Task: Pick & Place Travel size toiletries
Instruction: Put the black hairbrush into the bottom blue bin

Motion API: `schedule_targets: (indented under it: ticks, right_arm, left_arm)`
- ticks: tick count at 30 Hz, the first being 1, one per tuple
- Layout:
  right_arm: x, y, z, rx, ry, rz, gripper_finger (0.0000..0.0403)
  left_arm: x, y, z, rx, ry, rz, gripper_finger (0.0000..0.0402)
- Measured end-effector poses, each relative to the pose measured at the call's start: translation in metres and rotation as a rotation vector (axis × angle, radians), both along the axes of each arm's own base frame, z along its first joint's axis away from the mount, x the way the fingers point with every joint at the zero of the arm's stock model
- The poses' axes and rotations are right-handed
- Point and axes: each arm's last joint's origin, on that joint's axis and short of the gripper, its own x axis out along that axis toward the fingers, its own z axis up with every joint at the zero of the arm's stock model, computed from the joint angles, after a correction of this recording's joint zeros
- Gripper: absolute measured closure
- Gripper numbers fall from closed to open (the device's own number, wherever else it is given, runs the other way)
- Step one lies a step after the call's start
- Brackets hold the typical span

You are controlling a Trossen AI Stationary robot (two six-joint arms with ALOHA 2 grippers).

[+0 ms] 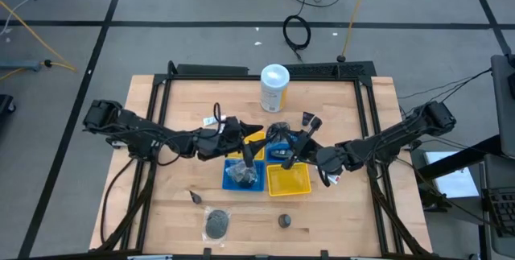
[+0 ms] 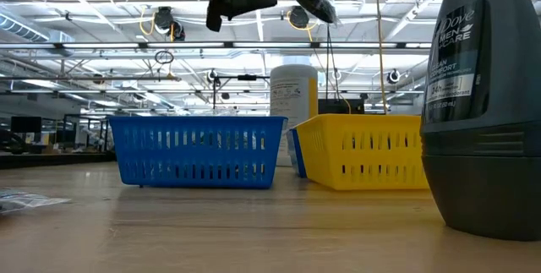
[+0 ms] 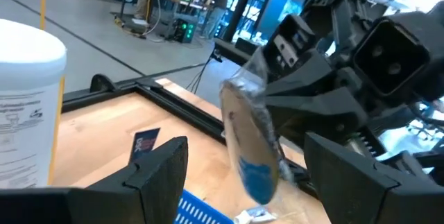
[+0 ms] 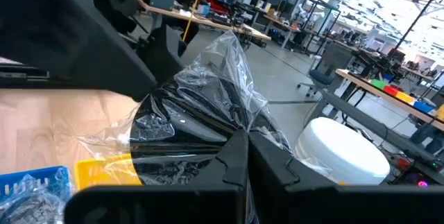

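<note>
A dark grey mesh puff in a clear plastic packet (image 4: 187, 130) hangs in the air over the trays, with my right gripper (image 4: 239, 148) shut on it. The packet (image 3: 253, 141) stands edge-on between the two fingers of my left gripper (image 3: 250, 160), which is open and apart from it on both sides. In the high view the grippers meet above the trays, the left (image 1: 256, 141) and the right (image 1: 286, 141). More dark puffs lie in the blue tray (image 1: 228, 181). My right gripper pinches the packet's clear wrap (image 4: 225, 135) between its two shut fingers, at the packet's edge. The fingers come at it about level, from the table's right side. The packet sticks out beyond the fingertips, lifted clear above the trays.
A yellow tray (image 1: 288, 181) stands right of the blue one, two more trays behind them. A tall white canister (image 1: 274, 87) stands at the far middle. Near the front edge lie a packed puff (image 1: 217, 224), a tiny black piece (image 1: 194, 196) and a dark deodorant (image 2: 482, 112).
</note>
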Motion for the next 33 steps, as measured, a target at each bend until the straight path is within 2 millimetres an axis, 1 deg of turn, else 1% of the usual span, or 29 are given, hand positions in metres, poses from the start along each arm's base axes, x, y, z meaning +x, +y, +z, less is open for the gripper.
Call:
schedule_targets:
  ticks: [6, 14, 19, 22, 27, 30, 33]
  right_arm:
    - [0.0, 0.0, 0.0, -0.007, 0.003, 0.001, 0.0403]
    - [0.0, 0.0, 0.001, -0.006, 0.0, 0.001, 0.0403]
    - [0.0, 0.0, 0.0, -0.003, -0.001, 0.002, 0.0403]
    - [0.0, 0.0, 0.0, 0.002, -0.004, 0.001, 0.0403]
    - [0.0, 0.0, -0.001, 0.004, 0.001, 0.001, 0.0403]
    - [0.0, 0.0, -0.001, 0.006, 0.003, 0.004, 0.0403]
    - [0.0, 0.0, -0.001, 0.007, 0.003, 0.007, 0.0403]
  left_arm:
    - [0.0, 0.0, 0.0, -0.015, -0.006, 0.002, 0.0119]
    - [0.001, 0.007, -0.001, -0.042, -0.009, 0.014, 0.0119]
    - [0.01, 0.006, -0.013, -0.059, -0.013, -0.033, 0.0119]
    - [0.015, 0.005, -0.021, -0.066, -0.004, -0.032, 0.0119]
    - [0.017, 0.009, -0.021, -0.063, -0.034, -0.022, 0.0121]
    - [0.017, 0.009, -0.02, -0.045, -0.03, -0.022, 0.0145]
    - [0.017, 0.008, -0.02, -0.042, -0.028, -0.042, 0.0199]
